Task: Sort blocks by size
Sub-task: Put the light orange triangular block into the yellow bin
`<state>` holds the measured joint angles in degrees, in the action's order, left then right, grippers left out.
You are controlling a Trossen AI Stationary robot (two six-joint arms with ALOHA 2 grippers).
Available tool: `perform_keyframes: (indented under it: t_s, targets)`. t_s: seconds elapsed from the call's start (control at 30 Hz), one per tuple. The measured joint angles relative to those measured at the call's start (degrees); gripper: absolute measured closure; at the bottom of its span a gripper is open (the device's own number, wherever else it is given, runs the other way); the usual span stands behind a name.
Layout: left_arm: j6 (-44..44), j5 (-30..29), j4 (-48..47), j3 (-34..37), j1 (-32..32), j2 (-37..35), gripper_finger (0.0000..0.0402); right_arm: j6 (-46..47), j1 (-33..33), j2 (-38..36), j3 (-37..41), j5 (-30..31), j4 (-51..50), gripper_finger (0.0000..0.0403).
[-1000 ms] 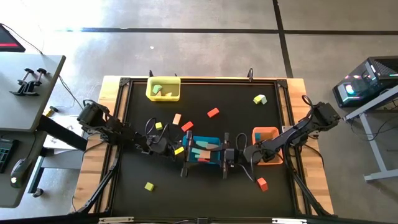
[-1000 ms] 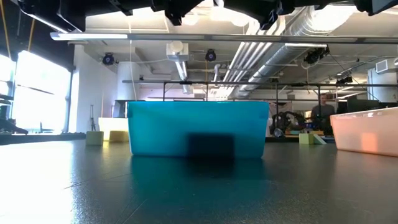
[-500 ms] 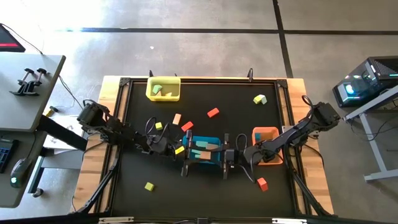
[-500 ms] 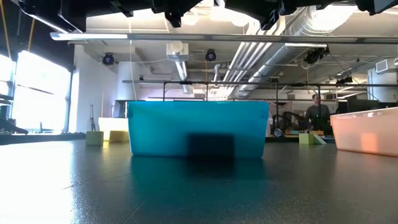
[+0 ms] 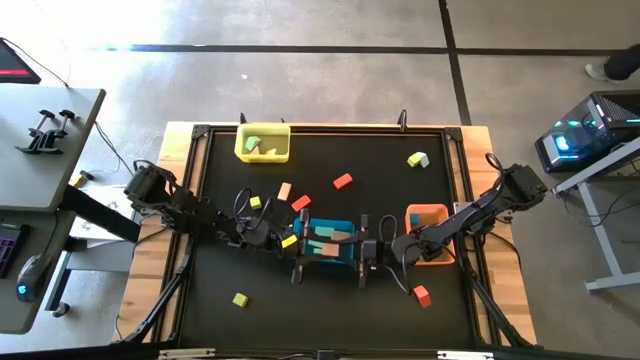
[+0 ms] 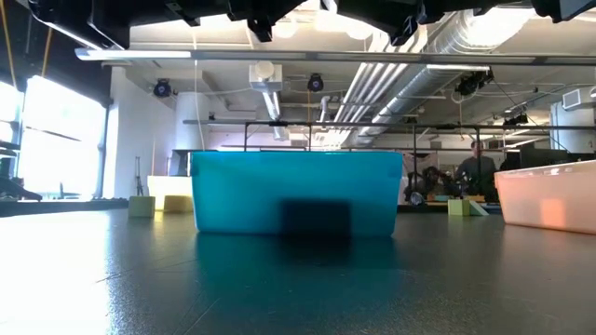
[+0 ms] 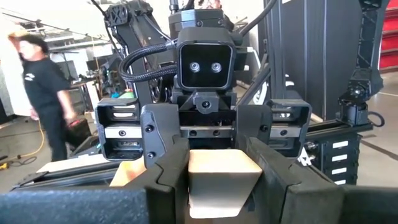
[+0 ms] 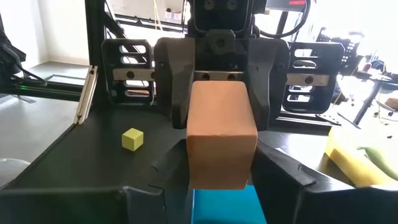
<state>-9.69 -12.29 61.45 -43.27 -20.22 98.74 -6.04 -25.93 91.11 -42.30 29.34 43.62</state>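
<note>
Since a second ago my arms and the blocks have not shifted; what has changed is a shoe (image 5: 612,68) now at the far right edge of the floor, and the person (image 6: 478,167) far behind the table has stepped slightly sideways. My left gripper (image 7: 221,186) pinches one end of a tan block (image 8: 221,134), fingers (image 7: 165,168) tight against its sides, above the blue tray (image 6: 298,191) in mid-table. My right gripper (image 8: 221,180) faces it head-on at the block's other end; whether it grips too I cannot tell. Each gripper fills the other's wrist view, and the blue tray blocks the middle of the low view. Loose blocks lie around: a red one (image 5: 342,181) and a lime one (image 5: 418,159) toward the far side, another red (image 5: 421,295) and a yellow (image 5: 240,299) nearer. The yellow tray (image 5: 262,142) sits at the far left, the orange tray (image 5: 428,215) right of the blue. Another person (image 7: 43,93) stands beyond the table.
</note>
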Motion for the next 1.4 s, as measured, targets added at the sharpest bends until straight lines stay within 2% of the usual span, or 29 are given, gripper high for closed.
perform_keyframes:
  t_s: [0.87, 0.97, 1.23, 1.4]
  targets:
    - [-0.4, 0.5, -1.3, 0.0, -0.1, 0.0, 0.0295, -1.7, 0.1, 0.0, 0.0, -2.6, -1.0, 0.0241]
    - [-0.5, 0.1, -1.5, 0.0, -0.1, 0.0, 0.0295, -1.1, 0.1, 0.0, 0.0, -2.5, -1.1, 0.0229]
    - [-0.4, -0.2, -2.5, 0.0, -0.2, 0.1, 0.0295, -0.3, 0.1, 0.0, 0.0, -0.1, -5.9, 0.0165]
    - [0.0, -2.3, -3.6, 0.0, -0.1, 0.1, 0.0295, -0.4, 0.0, 0.0, 0.0, 3.3, -9.0, 0.0158]
